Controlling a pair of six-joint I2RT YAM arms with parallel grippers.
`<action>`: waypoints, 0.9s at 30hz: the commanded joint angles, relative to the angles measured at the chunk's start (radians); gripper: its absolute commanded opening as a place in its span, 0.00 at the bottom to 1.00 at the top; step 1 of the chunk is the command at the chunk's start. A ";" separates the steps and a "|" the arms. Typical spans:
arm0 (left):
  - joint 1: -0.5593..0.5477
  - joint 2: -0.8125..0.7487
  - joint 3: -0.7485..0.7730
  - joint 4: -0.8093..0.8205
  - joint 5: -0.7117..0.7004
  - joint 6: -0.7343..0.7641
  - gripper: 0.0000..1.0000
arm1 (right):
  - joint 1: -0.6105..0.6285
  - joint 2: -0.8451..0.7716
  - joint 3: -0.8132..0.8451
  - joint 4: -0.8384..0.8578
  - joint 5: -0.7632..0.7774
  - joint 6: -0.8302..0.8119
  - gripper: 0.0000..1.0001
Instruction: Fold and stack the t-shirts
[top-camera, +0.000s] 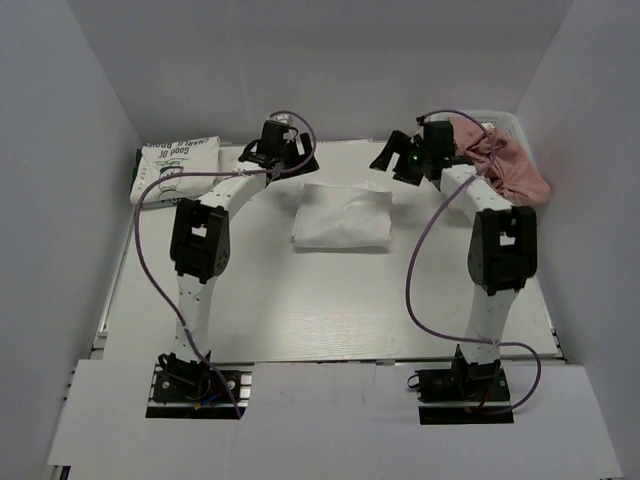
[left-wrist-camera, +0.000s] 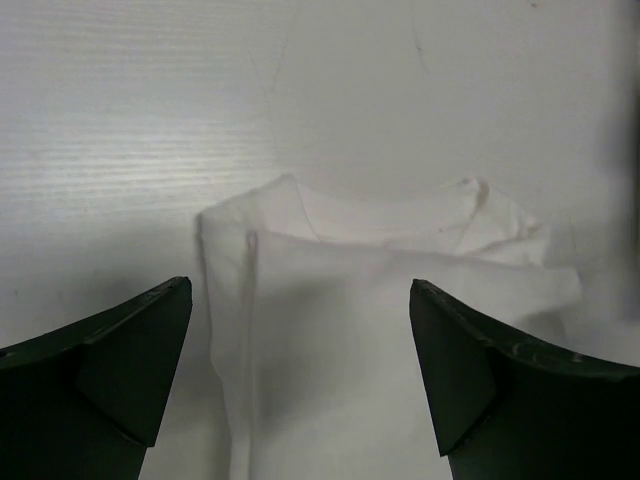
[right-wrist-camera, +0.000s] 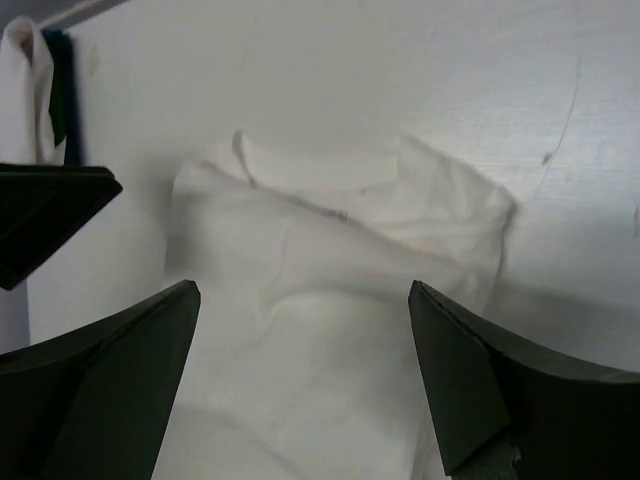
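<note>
A folded white t-shirt (top-camera: 343, 216) lies on the table at mid-back, no print showing. It fills the lower middle of the left wrist view (left-wrist-camera: 380, 300) and of the right wrist view (right-wrist-camera: 330, 300). Another folded white t-shirt with dark lettering (top-camera: 176, 167) lies at the back left. My left gripper (top-camera: 296, 160) hangs open above the table just behind the middle shirt's left corner; its jaws stand wide apart, empty (left-wrist-camera: 300, 330). My right gripper (top-camera: 392, 158) is open and empty behind the shirt's right corner (right-wrist-camera: 305, 335).
A white basket (top-camera: 505, 122) at the back right holds crumpled pink cloth (top-camera: 510, 165). White walls close the table on three sides. Purple cables loop off both arms.
</note>
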 joint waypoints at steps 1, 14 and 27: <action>-0.016 -0.244 -0.151 0.100 0.064 0.003 1.00 | 0.016 -0.188 -0.158 0.066 -0.070 -0.033 0.91; -0.016 -0.005 -0.066 0.080 0.294 -0.059 1.00 | 0.029 0.035 -0.157 0.184 -0.192 0.044 0.91; 0.021 0.152 0.078 0.051 0.153 -0.069 1.00 | 0.001 0.286 0.130 0.080 -0.175 0.049 0.91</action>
